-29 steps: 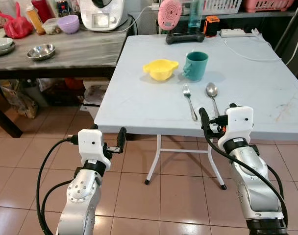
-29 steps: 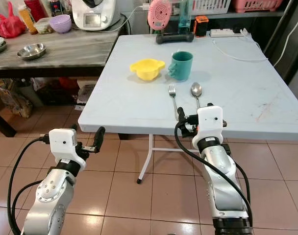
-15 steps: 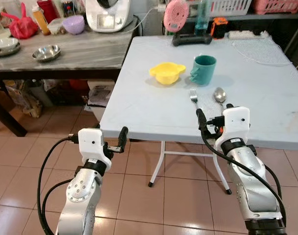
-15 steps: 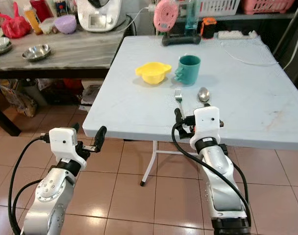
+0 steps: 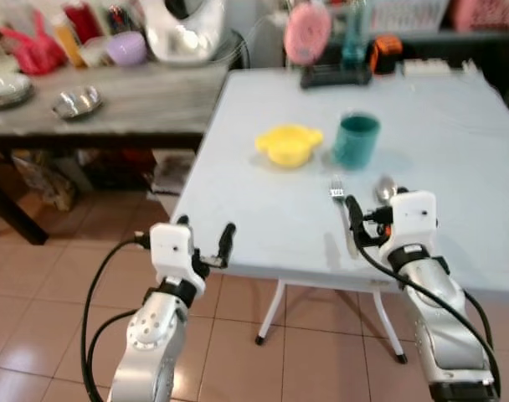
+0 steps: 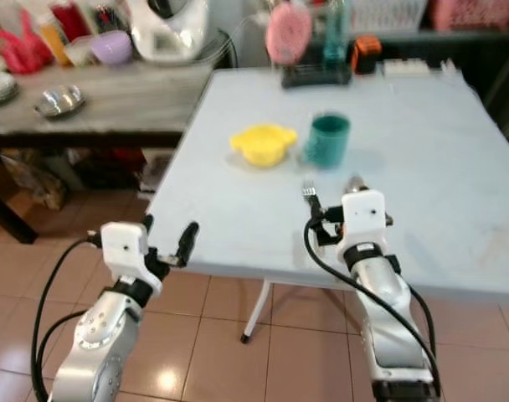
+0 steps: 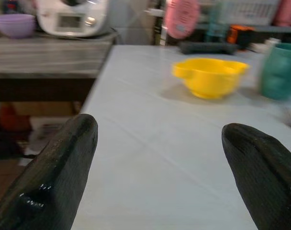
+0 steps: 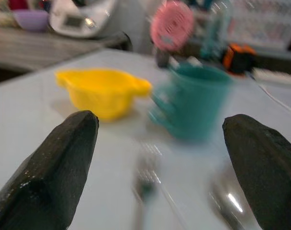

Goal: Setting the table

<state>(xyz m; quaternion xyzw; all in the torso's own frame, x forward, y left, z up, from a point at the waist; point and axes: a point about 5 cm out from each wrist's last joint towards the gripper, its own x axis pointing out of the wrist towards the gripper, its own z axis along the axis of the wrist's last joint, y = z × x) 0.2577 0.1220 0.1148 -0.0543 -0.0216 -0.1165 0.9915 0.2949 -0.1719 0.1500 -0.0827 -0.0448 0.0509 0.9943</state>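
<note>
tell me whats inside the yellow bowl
Nothing can be seen in the yellow bowl: its inside looks plain yellow, but the picture is blurred and the near rim covers part of the bottom.

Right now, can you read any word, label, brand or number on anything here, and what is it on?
None can be read.
White appliance: its small display panel is too blurred to read.
Yellow bowl, teal mug: plain, no print.

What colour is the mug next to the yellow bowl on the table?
The mug is teal green. It shows best in the right wrist view, just beside the yellow bowl.
</note>
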